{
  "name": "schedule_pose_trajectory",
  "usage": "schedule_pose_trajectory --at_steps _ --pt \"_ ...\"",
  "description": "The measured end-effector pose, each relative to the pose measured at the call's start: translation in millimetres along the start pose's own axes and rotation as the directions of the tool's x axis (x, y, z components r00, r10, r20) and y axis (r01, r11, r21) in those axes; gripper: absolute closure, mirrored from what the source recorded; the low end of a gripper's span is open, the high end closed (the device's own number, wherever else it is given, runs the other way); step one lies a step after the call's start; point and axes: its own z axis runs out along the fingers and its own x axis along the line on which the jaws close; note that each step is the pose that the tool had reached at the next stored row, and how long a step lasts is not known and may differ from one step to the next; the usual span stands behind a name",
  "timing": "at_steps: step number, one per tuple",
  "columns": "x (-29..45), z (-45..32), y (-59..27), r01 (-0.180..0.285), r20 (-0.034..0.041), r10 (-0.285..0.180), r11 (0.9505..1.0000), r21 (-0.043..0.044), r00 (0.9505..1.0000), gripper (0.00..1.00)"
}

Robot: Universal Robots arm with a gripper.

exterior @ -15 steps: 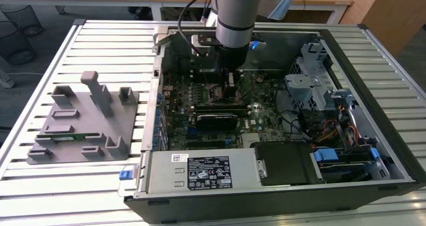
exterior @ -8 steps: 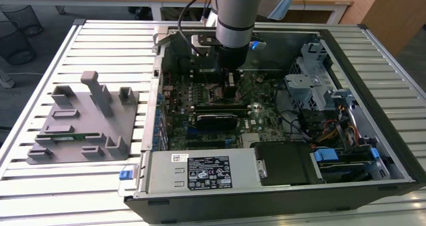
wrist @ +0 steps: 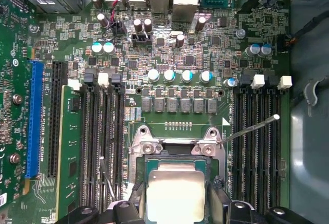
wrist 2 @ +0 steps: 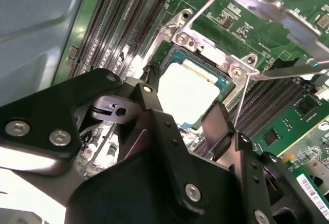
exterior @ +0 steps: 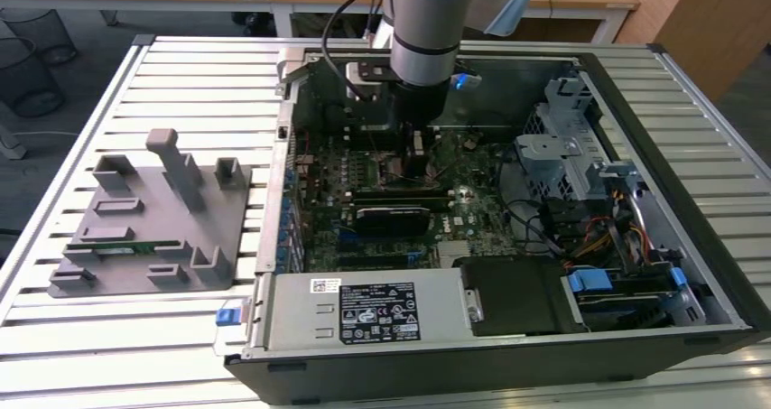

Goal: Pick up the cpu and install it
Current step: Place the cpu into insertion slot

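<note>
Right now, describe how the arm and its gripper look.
The arm is a silver-grey cylinder with a light blue joint cover at its top and a black wrist section below; a black cable runs beside it. The gripper is matt black, built of angular plates and links joined by silver screws.

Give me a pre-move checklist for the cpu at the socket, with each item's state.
1. cpu inside the socket frame, edges square to it: ok.
2. Load plate swung up off the cpu: ok.
3. Latch lever raised: ok.
4. Gripper centred over the cpu: ok.
5. cpu seated flat: cannot tell.
6. Gripper's hold on the cpu: cannot tell.
</note>
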Motion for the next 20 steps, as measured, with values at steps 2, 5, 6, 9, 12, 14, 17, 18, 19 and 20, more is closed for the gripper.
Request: schedule_pose_trajectory --at_steps 2,5,6,9,12,14,17,18,19,20 --pt "-2.6 0.6 0.0 -0.002 -0.0001 0.002 1.0000 0.0000 1.0000 0.40" --pt "-3.3 0.8 0.0 -0.003 0.0001 0.003 1.0000 -0.0002 1.0000 0.40" --pt "-3.4 0.9 0.0 -0.003 0.0003 0.003 1.0000 0.0000 1.0000 0.40" --pt "-3.5 0.0 -0.1 -0.003 0.0009 0.003 1.0000 0.0003 1.0000 0.40" --pt "-3.5 -2.4 0.0 -0.003 0.0007 0.003 1.0000 0.0002 1.0000 0.40" --pt "-3.4 -2.5 0.0 -0.003 -0.0001 0.003 1.0000 0.0001 1.0000 0.40" --pt "-3.4 -1.5 0.0 -0.004 -0.0002 0.004 1.0000 0.0001 1.0000 0.40" --pt "-3.3 -1.0 0.1 -0.004 -0.0003 0.004 1.0000 0.0000 1.0000 0.40" --pt "-3.2 -0.5 0.1 -0.005 -0.0006 0.005 1.0000 -0.0001 1.0000 0.40" --pt "-3.1 0.0 0.1 -0.005 -0.0009 0.005 1.0000 -0.0002 1.0000 0.40"
